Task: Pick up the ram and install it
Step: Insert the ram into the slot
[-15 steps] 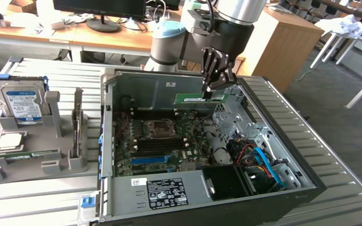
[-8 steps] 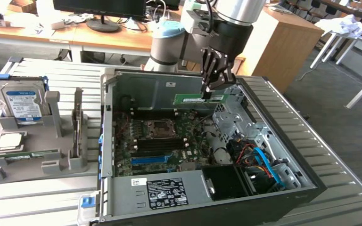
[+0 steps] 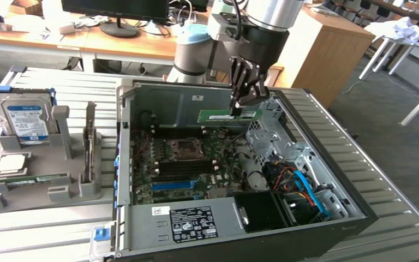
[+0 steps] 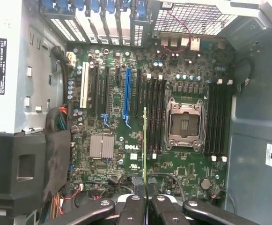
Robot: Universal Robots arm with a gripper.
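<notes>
Ram held above open computer case

Exterior view: the arm [image 3: 257, 33] comes down steeply from 12 o'clock, and its wrist points almost straight down into the open computer case [image 3: 318, 180]. The gripper [image 3: 241, 105] hangs over the far part of the case. Its fingers are nearly closed and they pinch the ram [image 3: 217, 115] by its upper edge. The green stick lies level with its long side across the view, at 2 o'clock from the CPU socket [image 3: 183, 150] and clear above the motherboard [image 3: 217, 150]. At 9 o'clock from the case, well apart, a hard drive [image 3: 26, 121] stands upright in a grey holder [image 3: 46, 188].

Wrist view: the camera looks straight down on the motherboard [image 4: 173, 173]. The gripper [image 4: 146, 201] has both black fingers [image 4: 135, 208] pressed on the ram [image 4: 145, 140], which shows edge-on as a thin green line. This line runs parallel to the black memory slots [image 4: 157, 117] and just beside them, between the long blue slot [image 4: 126, 93] and the CPU socket [image 4: 185, 124]. I cannot tell if the ram touches any slot.
</notes>
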